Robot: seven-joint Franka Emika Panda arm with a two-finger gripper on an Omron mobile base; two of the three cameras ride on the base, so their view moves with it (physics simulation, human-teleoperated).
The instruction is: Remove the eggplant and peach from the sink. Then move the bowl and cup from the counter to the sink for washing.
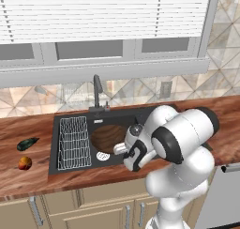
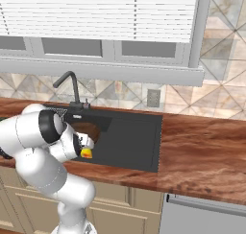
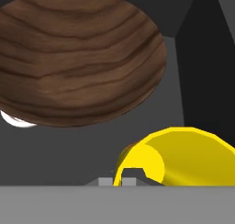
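Observation:
The brown wood-grain bowl (image 1: pixel 108 138) (image 3: pixel 78 58) lies in the basin of the black sink (image 1: pixel 65 120) (image 2: pixel 134 137). My gripper (image 1: pixel 120 149) (image 2: pixel 85 150) (image 3: pixel 123 179) hangs low over the basin's front part, just beside the bowl, and is shut on the yellow cup (image 2: pixel 86 153) (image 3: pixel 183 159), which lies tilted with its mouth toward the camera in the hand view. On the counter left of the sink rest the dark eggplant (image 1: pixel 27 143) and, nearer the front edge, the orange-red peach (image 1: pixel 25 163).
A wire rack (image 1: pixel 73 142) covers the sink's left drainboard, with the silver drain (image 1: pixel 102 156) beside it. The dark faucet (image 1: pixel 97 92) (image 2: pixel 72 84) stands behind the basin. Wood counter (image 2: pixel 206 146) stretches right of the sink.

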